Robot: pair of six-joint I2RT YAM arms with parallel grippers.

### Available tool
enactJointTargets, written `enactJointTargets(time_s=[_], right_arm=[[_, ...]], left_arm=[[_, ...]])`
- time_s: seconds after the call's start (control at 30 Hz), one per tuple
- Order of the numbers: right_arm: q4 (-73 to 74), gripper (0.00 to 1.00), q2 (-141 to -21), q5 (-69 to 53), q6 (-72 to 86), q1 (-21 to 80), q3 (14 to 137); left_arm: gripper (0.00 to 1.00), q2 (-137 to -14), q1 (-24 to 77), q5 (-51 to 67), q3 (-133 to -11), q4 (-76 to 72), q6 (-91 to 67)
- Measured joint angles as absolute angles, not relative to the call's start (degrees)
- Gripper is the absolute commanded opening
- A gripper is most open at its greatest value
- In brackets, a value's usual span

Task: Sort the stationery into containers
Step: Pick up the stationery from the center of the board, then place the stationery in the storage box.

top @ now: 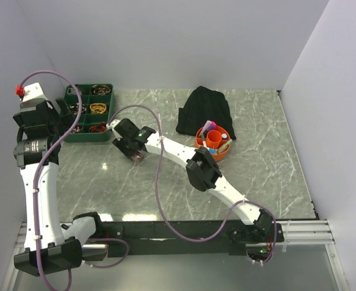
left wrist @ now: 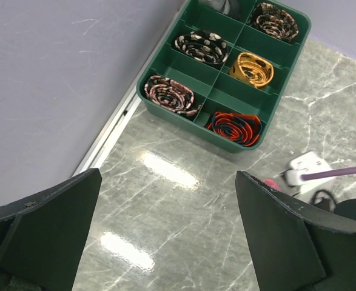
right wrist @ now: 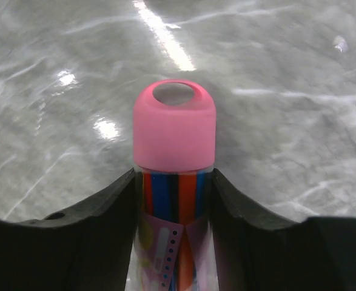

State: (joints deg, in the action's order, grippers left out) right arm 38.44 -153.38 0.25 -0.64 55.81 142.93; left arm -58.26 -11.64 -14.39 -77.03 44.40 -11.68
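While the left fingers (left wrist: 44,224) hang spread wide with nothing between them, high up at the green tray's left side, the right fingers (right wrist: 105,212) are clenched on a pink-capped marker (right wrist: 174,127). Both pads press the striped barrel just below the cap, which sticks out past the fingertips. From overhead, this grasp sits on the left half of the worktop, near the tray's front corner and well apart from the orange tub (top: 214,156). Whether the marker is lifted or resting on the marble cannot be told from these views.

Judging by how things lie, the sorting looks close to its end. The tub, just in front of the black fabric heap (top: 205,109), holds several pieces standing among its dividers, among them a purple-and-pink marker (top: 208,126) and some thin pens too small to make out. The tray compartments that show are filled with coiled bands (left wrist: 250,68), and no pens or markers are visible in them. No other loose stationery shows on the open worktop, though something could lie hidden under the right arm or beneath the fabric.

What seems left is this one marker. It needs to be carried across to the tub, lowered into a divider with room for it, and let go. The left arm has nothing to do unless another piece turns up.
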Motion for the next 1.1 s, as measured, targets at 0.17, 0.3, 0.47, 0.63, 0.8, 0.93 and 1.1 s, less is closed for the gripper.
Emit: enactJointTargets(time_s=[0.17,0.3,0.47,0.63,0.8,0.93,1.1], right_arm=[[38.5,0.0,-153.2,3.2,-3.1,57.3,142.9],[38.8,0.0,-152.2,3.8,-3.3,56.7,142.5],[40.4,0.0,-145.5,2.2,-1.1,51.4,141.9],[39.8,0.0,-130.6,0.6,1.9,42.4,138.6],[31.6,0.0,-109.1,-1.4,4.7,31.7,122.2],[15.6,0.0,-86.7,1.1,3.7,27.6,89.7],[4.7,0.0,-74.9,6.5,2.5,29.2,66.4]], left_arm=[[1.0,-58.5,-11.6,-12.3,-76.8,44.1,-11.7],[0.97,-58.8,-11.6,-8.1,-74.3,42.1,-9.8],[0.88,-58.8,-10.6,2.5,-67.9,36.8,-6.3],[0.86,-61.7,-4.0,10.3,-65.8,33.1,-4.1],[0.47,-68.6,2.9,15.9,-67.7,30.9,-3.2],[0.01,-74.5,5.6,21.7,-70.8,29.7,-3.6],[0.01,-82.0,6.7,28.3,-75.4,26.8,-5.7]])
